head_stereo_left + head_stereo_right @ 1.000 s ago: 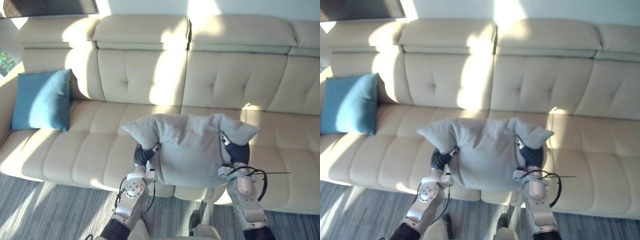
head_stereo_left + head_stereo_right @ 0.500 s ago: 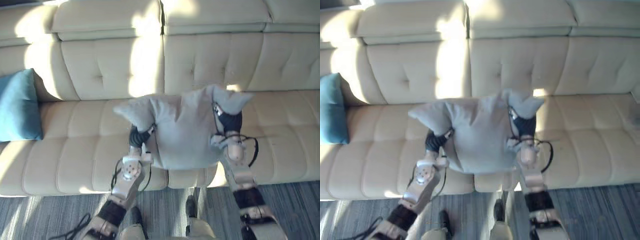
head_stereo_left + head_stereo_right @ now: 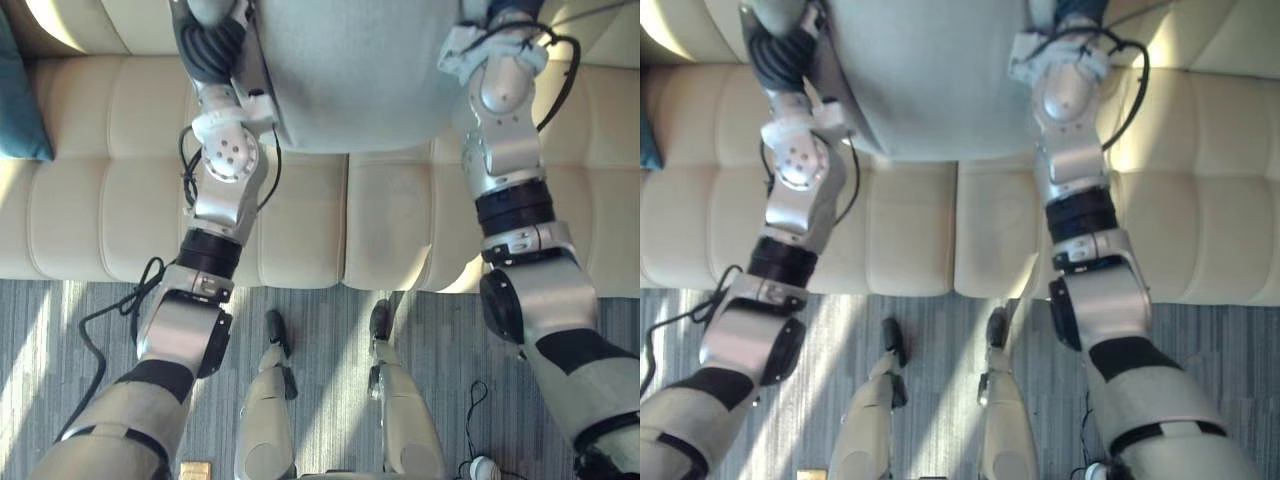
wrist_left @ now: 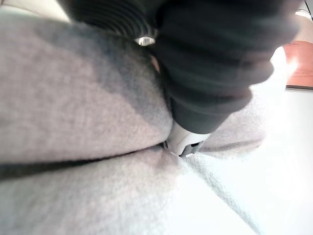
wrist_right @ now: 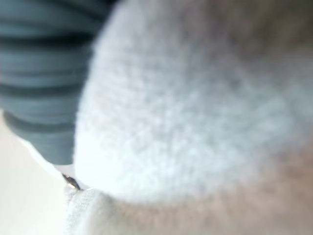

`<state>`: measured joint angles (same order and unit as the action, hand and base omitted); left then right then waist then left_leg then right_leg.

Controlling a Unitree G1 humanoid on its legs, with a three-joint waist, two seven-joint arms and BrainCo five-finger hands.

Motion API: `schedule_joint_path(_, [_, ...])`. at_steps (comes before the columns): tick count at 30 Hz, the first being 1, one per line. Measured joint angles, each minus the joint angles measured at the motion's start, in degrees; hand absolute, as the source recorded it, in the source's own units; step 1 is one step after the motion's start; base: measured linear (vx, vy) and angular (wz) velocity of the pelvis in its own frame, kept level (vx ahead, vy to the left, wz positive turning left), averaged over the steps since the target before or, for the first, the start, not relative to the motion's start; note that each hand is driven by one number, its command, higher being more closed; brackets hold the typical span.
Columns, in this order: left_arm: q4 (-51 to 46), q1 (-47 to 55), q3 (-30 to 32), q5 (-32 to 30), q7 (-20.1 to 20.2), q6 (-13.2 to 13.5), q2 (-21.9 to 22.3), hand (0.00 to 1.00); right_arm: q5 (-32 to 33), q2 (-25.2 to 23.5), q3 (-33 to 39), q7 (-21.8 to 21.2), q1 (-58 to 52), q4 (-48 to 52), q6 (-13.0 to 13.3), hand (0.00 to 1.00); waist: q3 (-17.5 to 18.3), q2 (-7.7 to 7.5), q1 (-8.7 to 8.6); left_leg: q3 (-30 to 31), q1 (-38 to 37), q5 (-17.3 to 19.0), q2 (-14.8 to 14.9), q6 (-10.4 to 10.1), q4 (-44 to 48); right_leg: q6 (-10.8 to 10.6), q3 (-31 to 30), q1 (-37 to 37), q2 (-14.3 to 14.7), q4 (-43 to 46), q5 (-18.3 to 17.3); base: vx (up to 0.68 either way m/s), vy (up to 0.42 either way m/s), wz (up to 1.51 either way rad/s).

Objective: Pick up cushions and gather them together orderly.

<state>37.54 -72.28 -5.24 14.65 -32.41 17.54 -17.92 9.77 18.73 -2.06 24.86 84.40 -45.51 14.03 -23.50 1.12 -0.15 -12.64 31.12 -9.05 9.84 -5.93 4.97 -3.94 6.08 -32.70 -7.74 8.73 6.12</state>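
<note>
The sofa spans the view. The grey cushion is up over its seat, squeezed between the two arms. It looks light, soft and squashy, so it will likely sag and could slip; opposite edges seem the best places to hold. The teal cushion sits at the sofa's left end. The left hand and right hand sink into the grey fabric, and I cannot tell whether their fingers clasp it.

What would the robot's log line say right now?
grey cushion: pressed between left hand and right hand | below: sofa | teal cushion: far left, apart
</note>
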Motion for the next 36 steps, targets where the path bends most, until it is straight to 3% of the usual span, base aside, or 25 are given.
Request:
schedule_joint_path(9, [8.5,-9.2,0.4,0.1,0.1,-0.5,-1.5,1.0,4.4,0.0,0.1,-0.3,7.5,-9.6,0.0,1.0,-1.3,0.16,-0.16,1.9,10.3,-3.1,-0.8,0.4,-1.2,0.4,1.9,-10.1,-0.9,1.1,0.6,-0.03,-0.008,0.1])
schedule_joint_path(10, [9.4,-10.0,0.4,0.1,0.2,-0.5,-1.6,0.0,4.3,0.1,0.1,-0.3,8.3,-9.6,0.0,1.0,-1.5,0.14,-0.26,2.2,11.5,-3.4,-0.9,0.5,-1.4,0.4,2.2,-11.3,-1.0,1.2,0.7,0.01,0.004,0.11])
schedule_joint_path(11, [9.4,-10.6,0.4,0.1,0.2,-0.4,-1.6,0.0,4.3,0.2,0.1,-0.2,9.0,-9.6,0.2,1.0,-1.9,0.1,-0.29,2.3,12.0,-3.7,-0.9,0.5,-1.6,0.4,2.4,-11.7,-1.1,1.3,0.7,0.02,0.01,0.1])
schedule_joint_path(12, [9.4,-11.6,0.4,0.1,0.3,-0.1,-1.7,0.0,4.2,0.6,0.1,0.0,10.3,-9.6,0.4,0.0,-2.9,0.03,-0.22,2.3,12.1,-3.8,-1.0,0.5,-1.9,0.4,2.5,-12.2,-1.2,1.7,0.7,0.03,0.019,0.06])
schedule_joint_path(21, [9.3,-14.6,2.6,2.2,2.0,1.9,-2.8,0.0,3.9,4.5,1.8,2.5,11.7,-6.3,1.2,0.0,-3.4,-0.13,-0.17,1.4,16.0,-4.0,-0.9,0.6,-1.8,0.4,1.5,-17.2,-1.2,3.2,0.7,0.01,0.006,-0.04])
schedule_joint_path(25, [9.5,-14.4,3.6,4.8,5.4,1.5,-3.6,0.0,5.8,8.5,2.1,2.3,7.0,-2.1,1.1,0.0,-3.5,-0.16,-0.19,1.3,16.0,-4.0,-0.6,0.6,-1.2,0.4,1.6,-17.2,-1.2,3.9,0.7,0.0,0.0,-0.01])
schedule_joint_path(30, [10.7,-10.2,3.9,10.9,10.4,-1.0,-3.3,0.0,10.7,12.4,6.4,0.1,1.4,0.9,0.1,0.0,-3.4,-0.2,-0.3,1.1,16.4,-3.2,-0.1,0.8,0.9,0.4,1.9,-17.1,-1.2,5.0,0.7,0.0,0.0,0.0])
schedule_joint_path(36, [11.7,-3.4,6.3,14.7,11.6,-3.3,-0.7,0.0,15.5,15.2,8.9,-2.5,-6.8,2.5,-0.7,0.0,-3.3,-0.48,-0.14,1.1,14.7,-2.2,0.9,0.8,1.4,0.7,2.9,-14.8,-0.9,5.2,0.4,-0.04,-0.037,0.02])
